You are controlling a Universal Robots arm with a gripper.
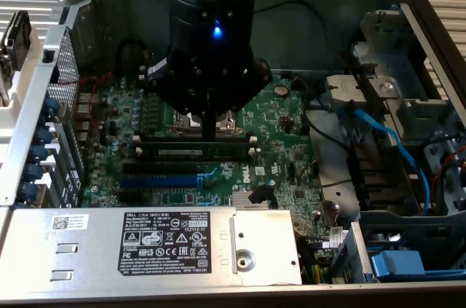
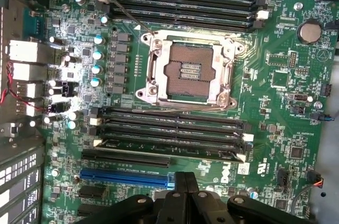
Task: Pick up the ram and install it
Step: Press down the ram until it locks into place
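Jaws look closed up tight with nothing between them, the two fingers of the gripper [image 2: 185, 180] pressed together and pointing down at the board [image 2: 265, 107]. Closest to the tips is the blue slot [image 2: 124, 177], then a long black slot [image 2: 127, 158] just past it. Right beyond that is the ram [image 2: 169, 149], and it isn't in the jaws at all: it's sitting in the memory slot nearest the jaws, out of the bank of four. From the exterior view the gripper [image 1: 210, 132] hangs straight over the ram [image 1: 196, 152], fingertip at or just above its top edge. I can't tell if it's actually touching. So I'd say the pick-up part is done and the stick is in its slot. Whether it's pushed fully home is the open question, because I can't tell if the white end clips [image 2: 248, 137] have snapped in. Past the ram the other three slots [image 2: 169, 121] look empty, then comes the open processor socket [image 2: 188, 70], and farthest from the jaws is a second bank of empty memory slots [image 2: 185, 1].
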